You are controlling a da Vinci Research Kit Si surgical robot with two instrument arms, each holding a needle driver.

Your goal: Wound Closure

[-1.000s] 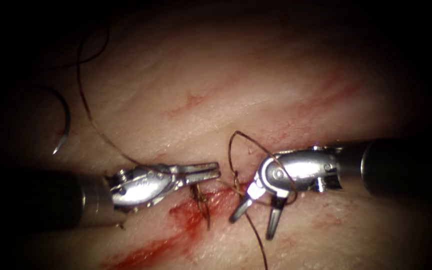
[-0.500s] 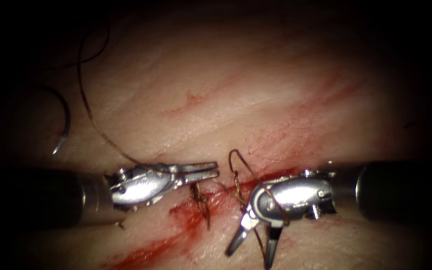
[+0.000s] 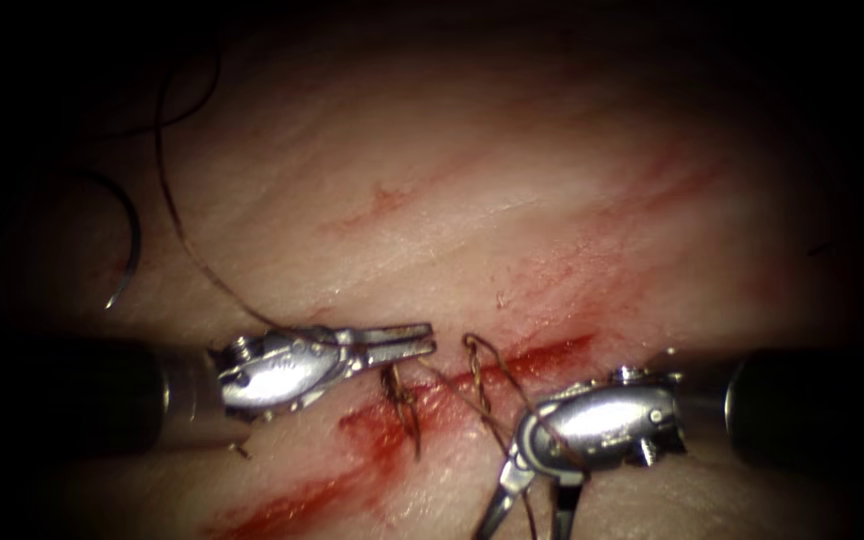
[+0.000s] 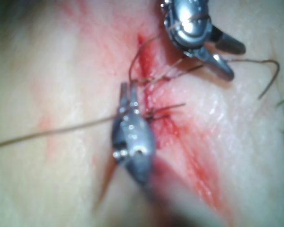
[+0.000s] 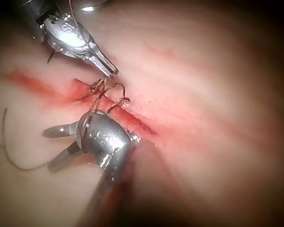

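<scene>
Since the earlier frames the right tool (image 3: 530, 520) had dropped lower and away from the cut (image 3: 472, 385), its jaws spread apart and holding nothing, with thread (image 3: 492, 400) looped over its wrist. Left tool (image 3: 422, 342) stayed put just left of the cut, jaws closed on the thread. Needle (image 3: 130, 250) lay free on the tissue (image 3: 472, 200) far to the left, not in it. Red fluid (image 3: 352, 450) pooled along the cut. No containers were present.
</scene>
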